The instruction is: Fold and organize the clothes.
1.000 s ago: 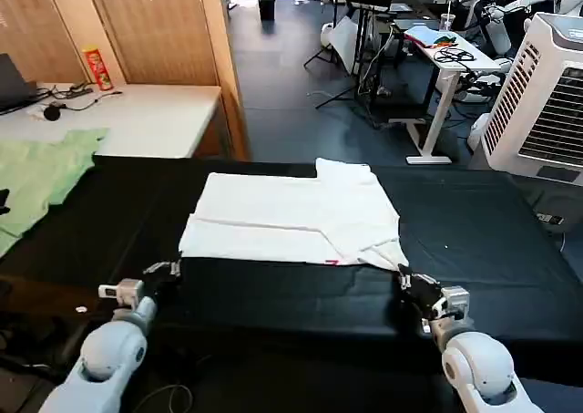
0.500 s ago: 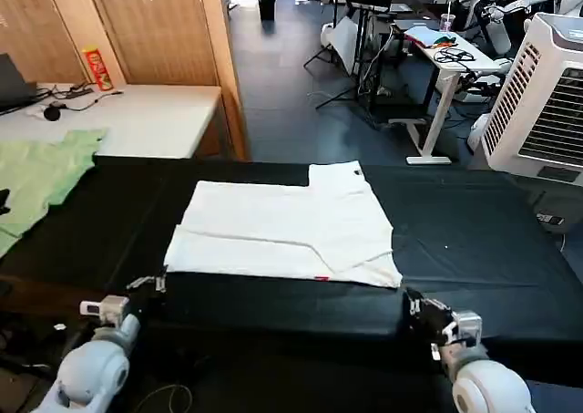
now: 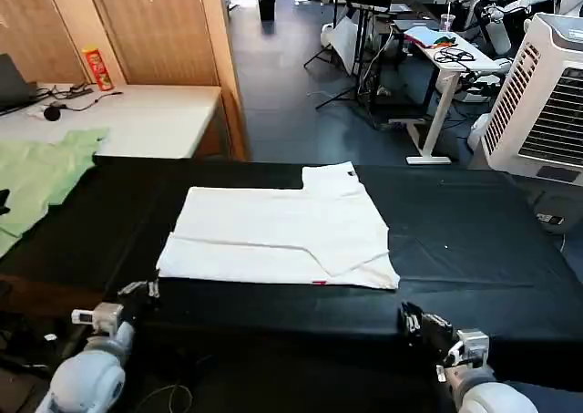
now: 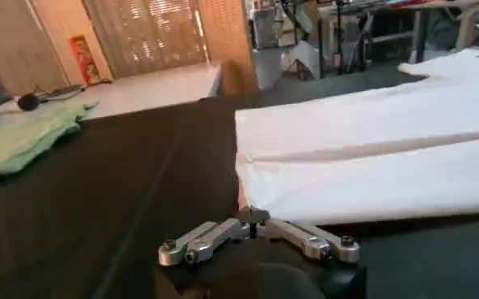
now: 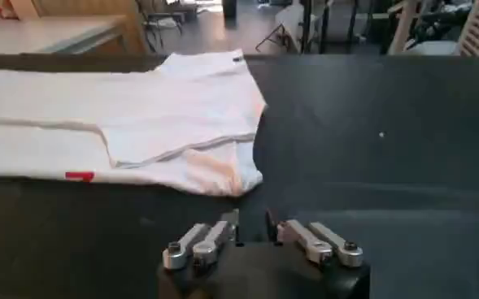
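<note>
T-shirt: white cloth, matt, smooth with soft creases. Table: covered in black matt cloth, even surface. Green garment, at 9 o'clock of the T-shirt: pale matt cloth, rumpled. Left gripper and right gripper: bare brushed metal linkages with bolt heads. Fan, at 2 o'clock: white glossy plastic, ribbed grille. Side panel: light wood.

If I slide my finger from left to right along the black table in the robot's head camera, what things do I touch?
Pale green garment → left hand → white T-shirt → right hand.
</note>
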`<move>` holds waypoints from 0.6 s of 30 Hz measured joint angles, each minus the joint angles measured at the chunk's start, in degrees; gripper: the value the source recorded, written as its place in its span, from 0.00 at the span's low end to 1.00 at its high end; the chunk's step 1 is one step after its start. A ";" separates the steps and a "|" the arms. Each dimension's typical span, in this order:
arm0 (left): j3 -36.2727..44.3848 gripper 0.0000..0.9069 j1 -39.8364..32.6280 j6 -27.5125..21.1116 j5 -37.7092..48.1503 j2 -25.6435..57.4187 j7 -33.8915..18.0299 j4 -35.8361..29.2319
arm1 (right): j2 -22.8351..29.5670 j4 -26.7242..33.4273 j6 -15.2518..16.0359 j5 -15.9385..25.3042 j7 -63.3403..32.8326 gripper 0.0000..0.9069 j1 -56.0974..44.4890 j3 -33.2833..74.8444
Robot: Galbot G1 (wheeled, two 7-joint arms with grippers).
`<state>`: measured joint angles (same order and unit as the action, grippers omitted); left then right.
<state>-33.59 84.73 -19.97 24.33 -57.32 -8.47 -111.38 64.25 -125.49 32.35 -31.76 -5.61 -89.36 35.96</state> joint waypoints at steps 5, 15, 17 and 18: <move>-0.48 0.97 0.75 -1.93 0.18 0.30 -0.19 -1.67 | -2.20 1.23 0.19 -1.32 -0.02 0.97 5.18 -0.46; -1.86 0.97 -1.45 -5.14 2.49 1.97 -3.31 -5.29 | -5.32 9.10 -1.53 -1.01 0.11 0.97 18.80 -5.27; -1.43 0.97 -3.85 -5.31 5.65 2.45 -4.33 -4.46 | -5.54 12.13 -1.79 -0.83 0.07 0.97 22.82 -6.95; -0.87 0.97 -5.73 -5.51 7.75 2.54 -4.98 -3.60 | -5.54 13.76 -1.84 -0.80 0.10 0.97 24.90 -7.96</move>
<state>-34.46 79.00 -25.48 32.08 -54.79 -13.45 -114.98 58.71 -111.73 30.51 -32.56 -5.51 -64.46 28.00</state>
